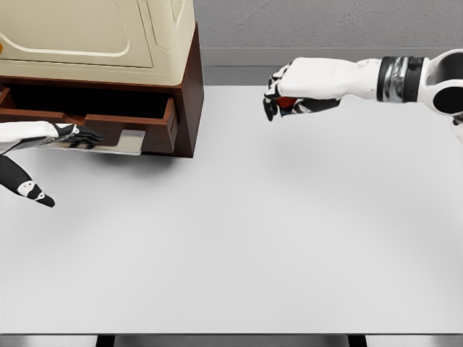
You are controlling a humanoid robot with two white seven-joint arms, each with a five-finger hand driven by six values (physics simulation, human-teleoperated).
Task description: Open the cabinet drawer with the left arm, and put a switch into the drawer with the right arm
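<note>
A cream-topped cabinet (pixel 101 36) with a dark brown base stands at the back left. Its drawer (pixel 170 123) is pulled out part way, showing a dark gap above the drawer front. My left hand (pixel 81 136) reaches in from the left edge, its dark fingers hooked on the silver drawer handle (pixel 126 142), its thumb hanging below. Out to the right of the cabinet, my right hand (pixel 278 97) hovers above the table, curled around a small red switch (pixel 288 102) that is mostly hidden by the fingers.
The white table (pixel 253 231) spreads from the cabinet to the front edge. A grey wall (pixel 325 22) runs behind it. The drawer front juts out over the table at the left.
</note>
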